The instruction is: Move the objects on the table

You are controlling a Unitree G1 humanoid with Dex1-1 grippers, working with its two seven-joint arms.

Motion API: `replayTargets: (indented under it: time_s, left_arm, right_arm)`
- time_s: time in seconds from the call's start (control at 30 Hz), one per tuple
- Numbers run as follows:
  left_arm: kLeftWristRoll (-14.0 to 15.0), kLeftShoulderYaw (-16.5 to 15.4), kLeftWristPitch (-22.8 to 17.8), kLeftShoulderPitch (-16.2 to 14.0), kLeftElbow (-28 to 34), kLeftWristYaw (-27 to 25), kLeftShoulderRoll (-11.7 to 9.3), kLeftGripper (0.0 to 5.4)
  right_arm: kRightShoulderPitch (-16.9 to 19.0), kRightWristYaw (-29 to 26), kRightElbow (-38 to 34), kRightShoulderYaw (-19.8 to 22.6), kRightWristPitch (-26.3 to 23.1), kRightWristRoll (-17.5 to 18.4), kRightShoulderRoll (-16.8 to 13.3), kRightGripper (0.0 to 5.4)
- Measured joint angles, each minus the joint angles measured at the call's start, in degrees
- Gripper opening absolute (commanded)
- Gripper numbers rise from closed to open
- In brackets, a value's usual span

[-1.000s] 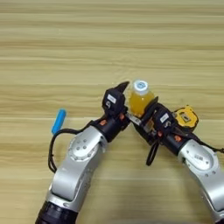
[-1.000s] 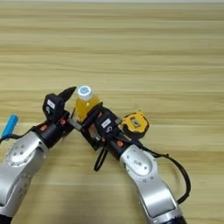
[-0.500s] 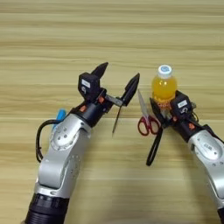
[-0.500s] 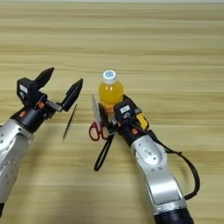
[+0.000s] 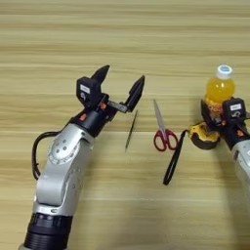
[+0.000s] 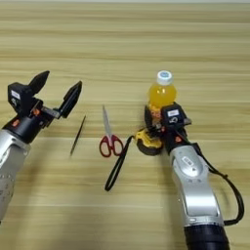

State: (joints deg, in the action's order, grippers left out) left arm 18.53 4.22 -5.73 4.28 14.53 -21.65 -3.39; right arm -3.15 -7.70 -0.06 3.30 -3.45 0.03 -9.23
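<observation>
My left gripper (image 5: 123,74) stands open and empty over the table (image 5: 58,34), its right finger just above the top end of a thin dark stick (image 5: 131,129). Red-handled scissors (image 5: 163,132) lie to the right of the stick, blades pointing away from me. A yellow-black tape measure (image 5: 202,136) lies further right, with its black strap (image 6: 117,168) trailing toward me. Behind it an orange-drink bottle (image 6: 162,93) with a white cap stands upright. My right gripper (image 6: 158,114) is shut on the bottle's lower part.
Bare wood planks stretch across the far half of the table and to the left of my left arm (image 5: 63,161). A black cable (image 6: 234,195) loops off my right forearm.
The left gripper has swung left, away from the bottle, and stayed open. The right gripper has carried the bottle to the right, uncovering the stick and scissors.
</observation>
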Motion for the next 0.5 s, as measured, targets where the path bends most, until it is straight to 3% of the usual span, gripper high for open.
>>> replayTargets:
  time_s: [0.23, 0.5]
  left_arm:
    - [0.0, -0.7, 0.0, 0.1, -0.2, 0.1, 0.0, 5.40]
    - [-0.1, -0.6, 0.0, 0.3, -0.2, 0.1, 0.2, 5.40]
  right_arm:
    - [-2.5, 1.7, 4.6, 3.7, -1.7, 0.7, -0.8, 3.46]
    - [-5.1, 2.0, 11.0, 4.9, -2.1, 1.0, -2.3, 3.46]
